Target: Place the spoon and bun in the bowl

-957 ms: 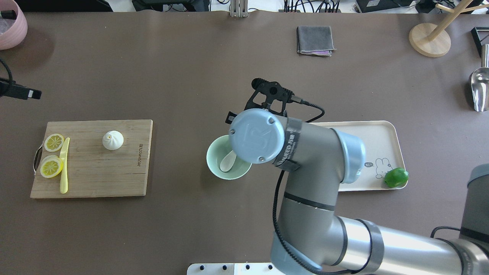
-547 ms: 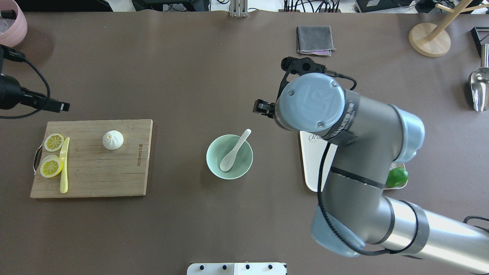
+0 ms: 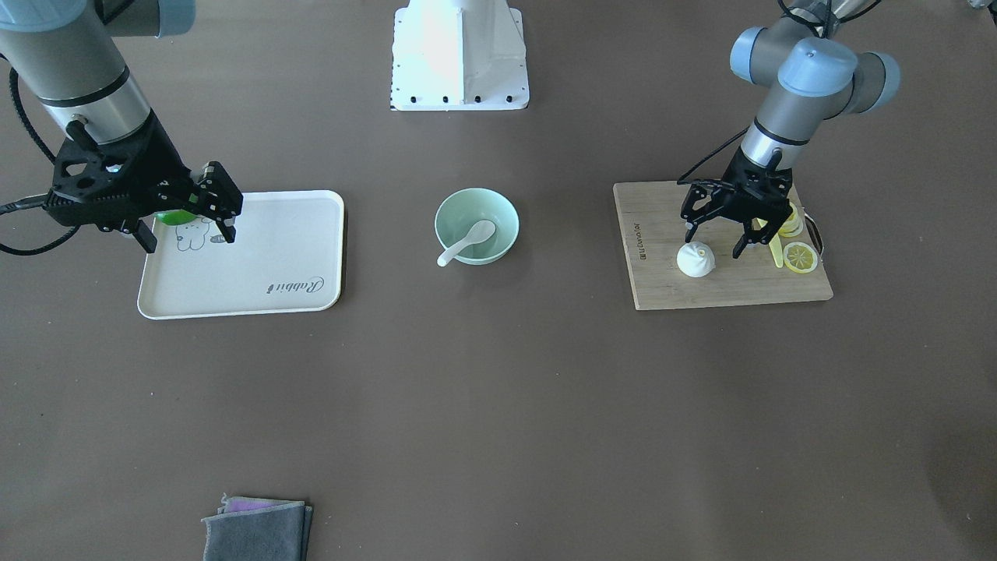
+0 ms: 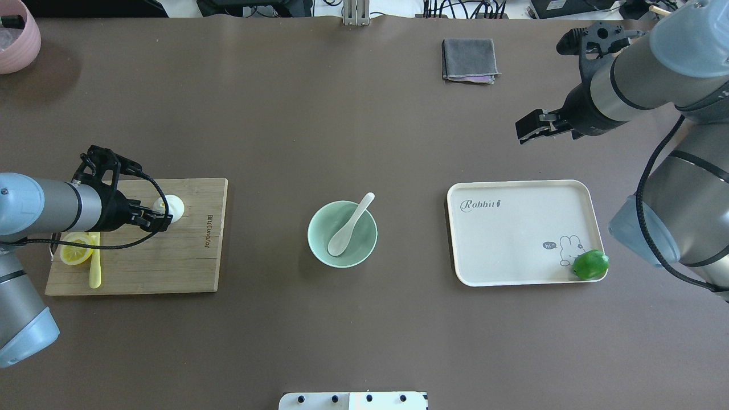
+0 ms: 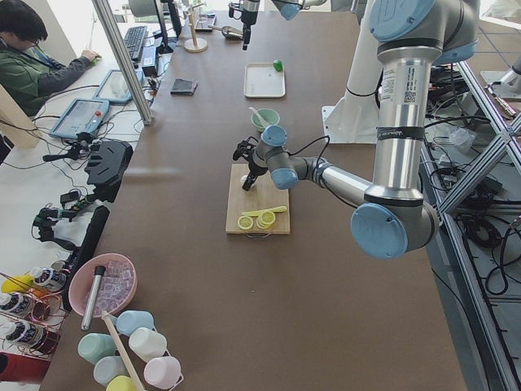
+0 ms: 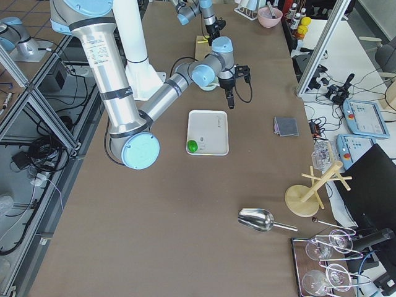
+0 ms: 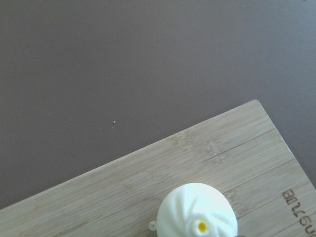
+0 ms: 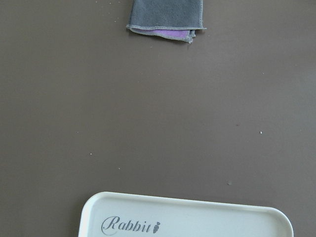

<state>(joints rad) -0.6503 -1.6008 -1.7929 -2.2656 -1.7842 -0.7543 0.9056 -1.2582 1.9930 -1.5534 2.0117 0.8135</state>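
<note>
The white spoon (image 4: 348, 226) lies in the mint-green bowl (image 4: 319, 250) at the table's middle, its handle over the far-right rim. It also shows in the front view (image 3: 467, 240). The white bun (image 3: 695, 259) sits on the wooden cutting board (image 4: 171, 262). My left gripper (image 3: 713, 243) is open and hovers just above and beside the bun (image 4: 172, 205), not touching it. In the left wrist view the bun (image 7: 197, 213) is at the bottom edge. My right gripper (image 4: 532, 126) is open and empty, raised beyond the tray's far edge.
Lemon slices (image 4: 74, 250) and a yellow knife (image 4: 95, 267) lie on the board's left end. A white tray (image 4: 512, 250) holds a green lime (image 4: 590, 265). A grey cloth (image 4: 469, 58), a wooden stand (image 4: 641, 60) and a metal scoop (image 4: 715, 128) are at the back.
My right arm has lifted away from the bowl to the back right, leaving the spoon in it. My left arm has come in over the cutting board to the bun.
</note>
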